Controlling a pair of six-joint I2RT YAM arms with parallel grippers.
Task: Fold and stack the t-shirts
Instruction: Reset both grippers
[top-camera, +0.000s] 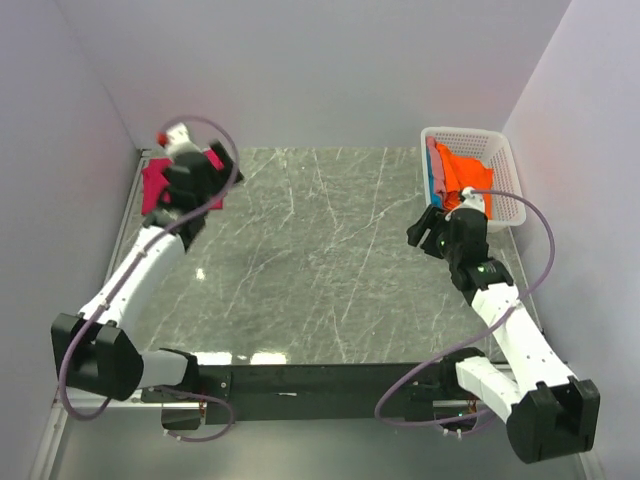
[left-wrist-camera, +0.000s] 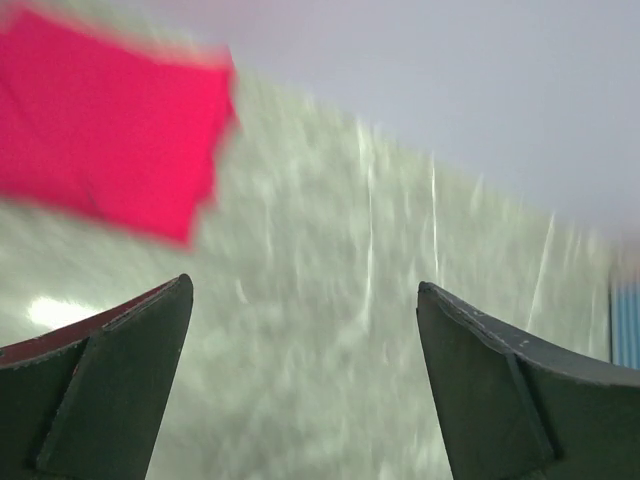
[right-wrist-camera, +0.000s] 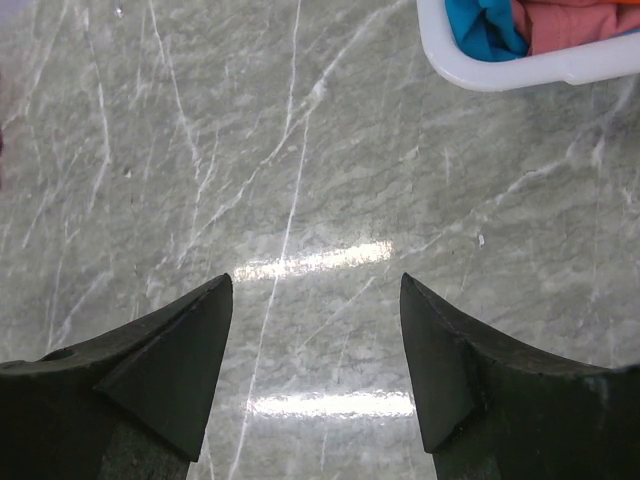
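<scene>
Top external view had my right gripper (right-wrist-camera: 317, 285) nearest, over the right side of the grey, marble-patterned tabletop (top-camera: 320, 260), just short of the basket. Through its own wrist camera I saw its dark, wedge-shaped fingers (right-wrist-camera: 180, 350) spread well apart. Only glossy veined stone and two streaks of glare showed between them, so it gripped nothing and touched nothing that I could see.

Beyond it, in the tabletop's far right corner, stood the white plastic lattice basket (top-camera: 505, 150). Inside, the bright orange t-shirt (top-camera: 468, 172) sat crumpled on top, and the blue-teal t-shirt (top-camera: 432, 175) was bunched along the basket's left wall.

Farthest off, my left gripper (left-wrist-camera: 305, 290) hung over the far left corner, its jaws released wide and empty. The crimson-pink t-shirt (top-camera: 153, 188) lay flat on the tabletop in that corner, a smooth, straight-edged shape, partly hidden under my left arm from above. The left wrist picture was blurred, so I could not make out its folds. I could tell only that the cloth lay apart from my fingertips, up and to their left.
</scene>
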